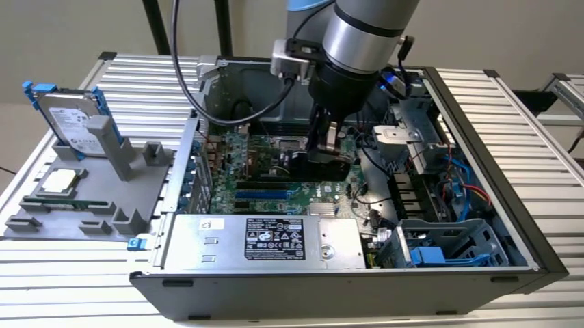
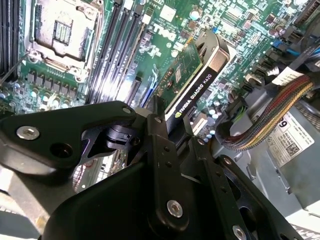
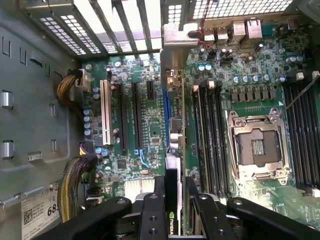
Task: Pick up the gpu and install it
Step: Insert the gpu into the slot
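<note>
My gripper (image 1: 327, 147) sits near the middle of the exterior view, down inside the open computer case (image 1: 474, 123), with the fingers closed on the gpu (image 2: 192, 82) — the card stands on edge between them, its black cooler side showing at the upper middle of the second wrist view. In the first wrist view the gpu (image 3: 172, 135) runs up the centre of the frame from my fingers (image 3: 150, 210), over the motherboard (image 3: 250, 100) and beside the blue slot (image 3: 164, 120). The risk I judge from here: if the card's edge sits slightly off that slot, pressing could jam it or strain the board — and the braided cables (image 2: 265, 117) nearby could snag.
</note>
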`<state>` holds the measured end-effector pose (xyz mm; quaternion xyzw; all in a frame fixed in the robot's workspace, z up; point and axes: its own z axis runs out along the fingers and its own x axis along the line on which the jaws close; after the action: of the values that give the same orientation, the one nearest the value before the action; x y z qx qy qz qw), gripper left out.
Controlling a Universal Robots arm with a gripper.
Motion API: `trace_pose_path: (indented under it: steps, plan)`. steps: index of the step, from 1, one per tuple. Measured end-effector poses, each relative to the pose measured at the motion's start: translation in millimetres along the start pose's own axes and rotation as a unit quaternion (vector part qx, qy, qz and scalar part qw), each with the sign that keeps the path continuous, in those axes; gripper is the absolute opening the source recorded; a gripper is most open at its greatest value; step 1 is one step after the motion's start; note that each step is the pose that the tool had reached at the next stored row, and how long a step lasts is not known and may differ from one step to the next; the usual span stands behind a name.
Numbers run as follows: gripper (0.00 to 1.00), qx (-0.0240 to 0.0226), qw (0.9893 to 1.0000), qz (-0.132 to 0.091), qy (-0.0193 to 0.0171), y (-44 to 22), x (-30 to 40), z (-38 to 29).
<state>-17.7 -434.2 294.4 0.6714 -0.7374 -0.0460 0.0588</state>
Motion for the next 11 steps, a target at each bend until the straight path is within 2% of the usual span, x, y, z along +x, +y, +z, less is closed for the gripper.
trace_pose_path:
  steps: [6,11]
  plan:
    - [0.0,0.0007,0.9997,-0.025,0.0043,5.3,0.5,3.0]
    - [0.0,0.0008,0.9995,-0.03,0.005,9.1,0.9,4.0]
